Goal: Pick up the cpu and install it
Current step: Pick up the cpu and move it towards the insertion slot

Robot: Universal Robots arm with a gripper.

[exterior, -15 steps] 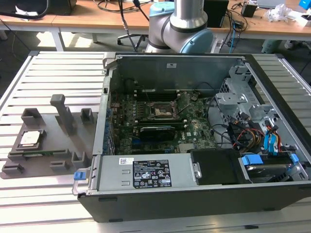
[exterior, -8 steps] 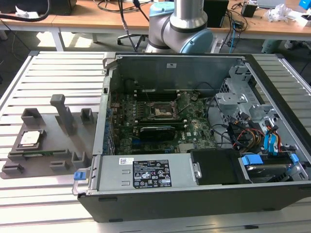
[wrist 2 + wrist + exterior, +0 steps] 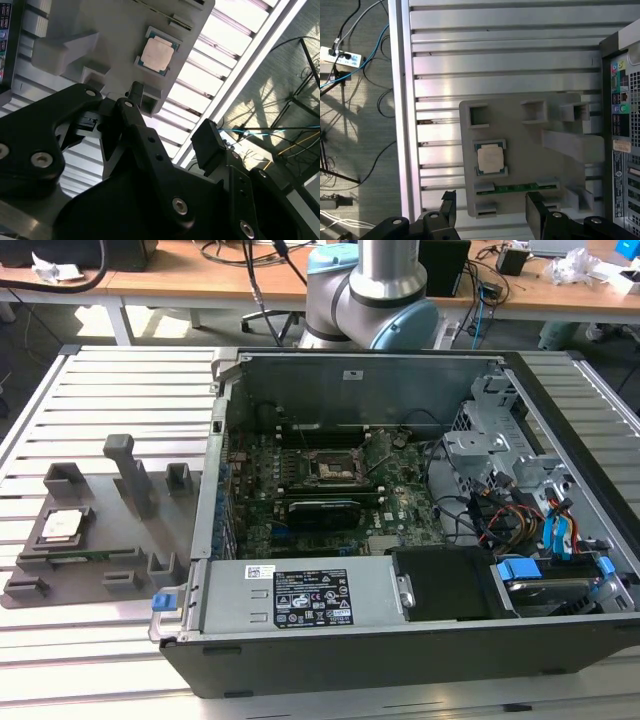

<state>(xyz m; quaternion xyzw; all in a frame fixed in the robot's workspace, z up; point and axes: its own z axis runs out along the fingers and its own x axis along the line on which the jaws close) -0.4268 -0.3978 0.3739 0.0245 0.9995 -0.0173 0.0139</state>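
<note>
The cpu [image 3: 62, 527] is a small silvery square chip lying flat in a recess of the grey fixture plate [image 3: 100, 505], on the exterior view's left, beside the open computer case [image 3: 400, 530]. Both wrist views look down on the cpu [image 3: 490, 160] [image 3: 158, 52] from well above. My gripper [image 3: 492, 212] [image 3: 172, 120] is open, its two black fingers [image 3: 538, 210] apart with nothing between them, and it hangs clear of the chip. Inside the case, the black-framed socket [image 3: 330, 468] sits on the green motherboard.
A thin green memory strip [image 3: 515, 188] lies in the fixture beside the cpu, and grey posts and holders [image 3: 130, 475] stand up from the plate. A long black card [image 3: 322, 510] sits below the socket. The slatted metal table [image 3: 495, 65] ends at a floor with cables [image 3: 350, 55].
</note>
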